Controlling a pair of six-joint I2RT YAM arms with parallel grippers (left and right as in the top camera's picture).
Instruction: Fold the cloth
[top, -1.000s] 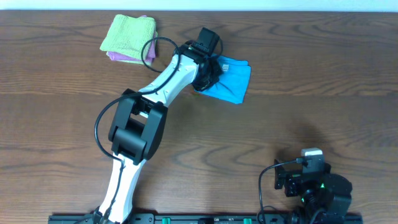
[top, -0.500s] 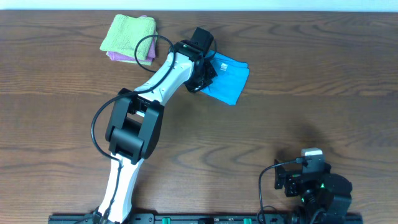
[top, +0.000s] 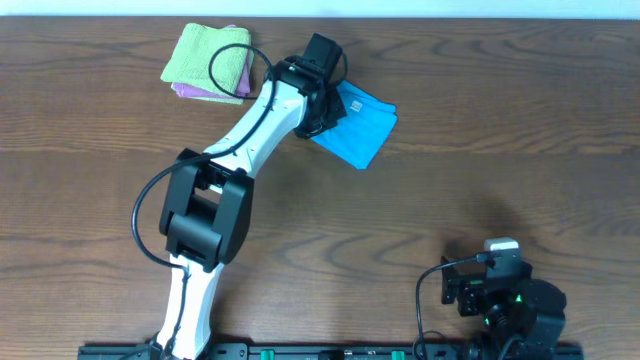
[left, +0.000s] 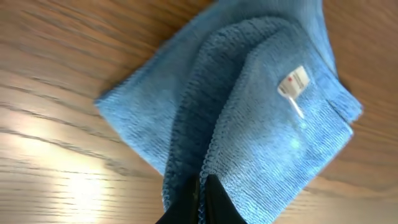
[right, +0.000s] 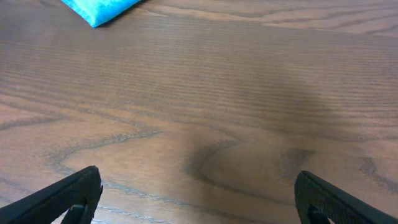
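With our left gripper (left: 202, 200) pinching the layered edge of the folded sky-blue cloth (left: 267, 130) near the table (top: 450, 200)'s far side and the right gripper (right: 199, 196) gaping empty, we risk a layer slipping free and undoing the fold.

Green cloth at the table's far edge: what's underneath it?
A pink-purple cloth peeks out along the near edge of the green cloth. A light green edge shows beneath it; the rest is covered.
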